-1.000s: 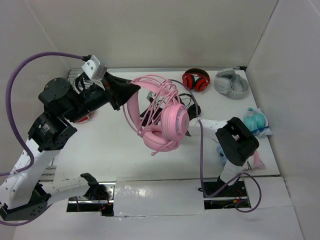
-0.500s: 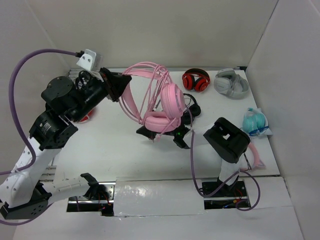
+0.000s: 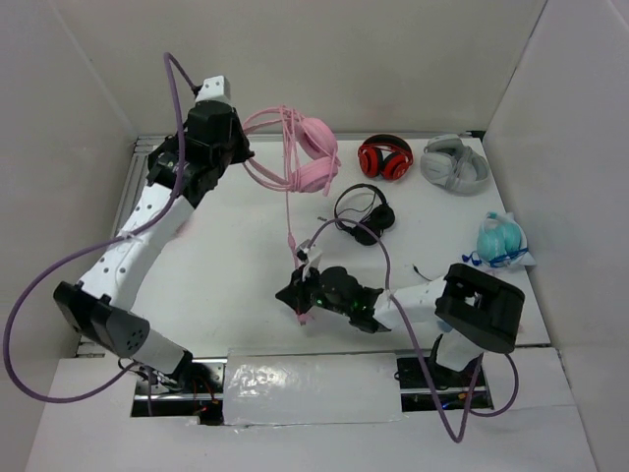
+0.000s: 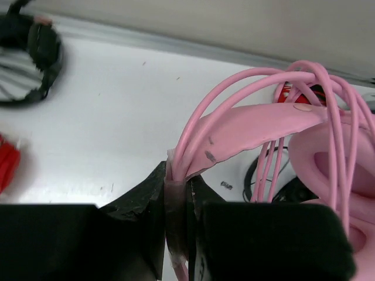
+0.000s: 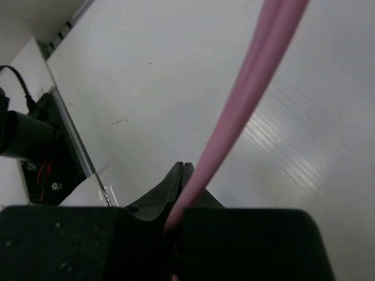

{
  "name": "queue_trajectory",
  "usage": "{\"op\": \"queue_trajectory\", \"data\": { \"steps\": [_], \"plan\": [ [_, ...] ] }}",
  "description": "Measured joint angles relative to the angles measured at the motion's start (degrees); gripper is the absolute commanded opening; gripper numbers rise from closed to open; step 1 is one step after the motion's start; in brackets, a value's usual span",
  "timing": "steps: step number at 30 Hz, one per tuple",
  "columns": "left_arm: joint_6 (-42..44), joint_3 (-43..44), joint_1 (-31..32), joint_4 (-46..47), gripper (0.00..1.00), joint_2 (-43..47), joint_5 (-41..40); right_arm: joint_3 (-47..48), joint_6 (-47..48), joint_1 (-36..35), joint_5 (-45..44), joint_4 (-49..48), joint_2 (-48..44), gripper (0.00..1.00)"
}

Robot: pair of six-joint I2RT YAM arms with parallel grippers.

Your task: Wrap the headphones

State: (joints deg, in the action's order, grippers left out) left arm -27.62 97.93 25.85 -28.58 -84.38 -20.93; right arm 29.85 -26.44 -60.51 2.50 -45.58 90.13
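While the left gripper (image 3: 239, 154) clamps the headband of the headphones (image 3: 316, 157), holding them up over the far part of the table (image 3: 226, 275), the right gripper (image 3: 298, 298) is pinched tight on their cable (image 3: 288, 211) nearer the front.

Red headphones (image 3: 384, 158), grey headphones (image 3: 455, 163)

Overhead wide, wrists close, seemingly sharing headphones (image 3: 316, 155)
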Motion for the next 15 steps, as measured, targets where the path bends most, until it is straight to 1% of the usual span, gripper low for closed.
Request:
{"op": "queue_trajectory", "data": {
  "steps": [2, 3, 4, 6, 10, 12, 14, 15],
  "plan": [
    [-2.7, 0.0, -2.3, -2.5, 0.00, -2.4, -0.3, 0.3, -1.2, -3.4, -6.2, 5.2, -1.9, 0.00],
    [-3.4, 0.0, -3.0, -3.6, 0.00, -3.0, -0.4, 0.3, -2.3, -4.0, -10.2, 8.9, -2.2, 0.00],
    [-4.2, 0.0, -3.6, -4.7, 0.00, -3.6, -0.5, 0.9, -2.6, -5.5, -12.2, 11.0, -3.5, 0.00],
    [-5.4, -1.0, -4.3, -5.4, 0.00, -3.9, -0.9, 3.5, -4.4, -7.6, -20.7, 20.5, -4.5, 0.00],
    [-7.3, -5.1, -5.2, -3.6, 0.00, -3.7, -1.4, 9.8, -5.6, -10.3, -34.0, 36.3, -5.6, 0.00],
    [-8.7, -7.6, -5.3, -3.4, 0.00, -3.7, -2.0, 12.2, -3.5, -11.1, -38.7, 41.4, -6.8, 0.00],
    [-10.4, -11.5, -4.9, -2.9, 0.00, -3.0, -3.4, 12.6, 1.6, -11.2, -39.8, 42.5, -9.0, 0.00],
    [-11.2, -14.8, -4.7, -2.1, 0.00, -2.1, -4.0, 12.6, 4.5, -10.8, -39.0, 42.9, -10.4, 0.00]
  ]
}}
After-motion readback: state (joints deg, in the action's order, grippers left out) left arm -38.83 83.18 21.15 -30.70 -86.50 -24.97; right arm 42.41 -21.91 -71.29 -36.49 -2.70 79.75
